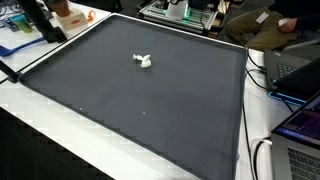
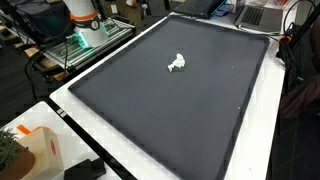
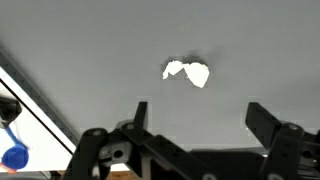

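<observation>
A small white crumpled object (image 1: 143, 61) (image 2: 177, 64) lies near the middle of a dark grey mat (image 1: 150, 110) (image 2: 190, 110), shown in both exterior views. In the wrist view the same white object (image 3: 188, 72) sits on the mat beyond my gripper (image 3: 200, 118), clear of the fingers. The gripper is open, its two black fingertips (image 3: 140, 113) standing wide apart with only bare mat between them. It hovers above the mat and holds nothing. I cannot make out the gripper in the exterior views.
The mat covers a white table (image 2: 110, 160). Laptops (image 1: 300, 135) and cables (image 1: 262, 150) sit along one side, with a seated person (image 1: 265, 25) beyond. The robot's base (image 2: 82, 18) and a rack stand at a corner. An orange-and-white box (image 2: 38, 150) rests near the table's edge.
</observation>
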Controlling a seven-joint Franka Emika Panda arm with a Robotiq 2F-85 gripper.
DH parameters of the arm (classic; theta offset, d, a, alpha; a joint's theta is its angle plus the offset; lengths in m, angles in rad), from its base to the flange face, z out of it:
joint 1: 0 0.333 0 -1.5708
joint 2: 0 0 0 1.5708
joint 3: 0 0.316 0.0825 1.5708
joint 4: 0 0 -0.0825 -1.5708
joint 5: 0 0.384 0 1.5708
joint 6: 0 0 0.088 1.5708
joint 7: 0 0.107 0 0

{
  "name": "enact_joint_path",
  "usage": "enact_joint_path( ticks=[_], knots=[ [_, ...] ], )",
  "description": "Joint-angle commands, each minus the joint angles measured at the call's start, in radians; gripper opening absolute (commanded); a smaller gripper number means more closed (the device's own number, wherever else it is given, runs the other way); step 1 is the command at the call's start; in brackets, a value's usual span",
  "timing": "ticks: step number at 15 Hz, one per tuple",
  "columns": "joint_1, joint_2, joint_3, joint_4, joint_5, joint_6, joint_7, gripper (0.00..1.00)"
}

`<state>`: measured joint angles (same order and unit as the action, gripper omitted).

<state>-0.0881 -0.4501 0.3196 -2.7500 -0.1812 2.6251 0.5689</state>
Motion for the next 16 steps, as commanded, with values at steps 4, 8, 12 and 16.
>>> enact_joint_path(
  ticks=[4, 8, 12, 16],
  knots=[
    [-0.047, 0.109, -0.019, 0.001, -0.001, 0.192, -0.008, 1.00],
    [-0.044, 0.103, -0.016, 0.006, -0.001, 0.190, -0.008, 1.00],
    [-0.136, 0.130, 0.037, 0.007, -0.086, 0.350, 0.095, 1.00],
    [-0.300, 0.161, 0.131, 0.008, -0.256, 0.501, 0.180, 1.00]
  ],
)
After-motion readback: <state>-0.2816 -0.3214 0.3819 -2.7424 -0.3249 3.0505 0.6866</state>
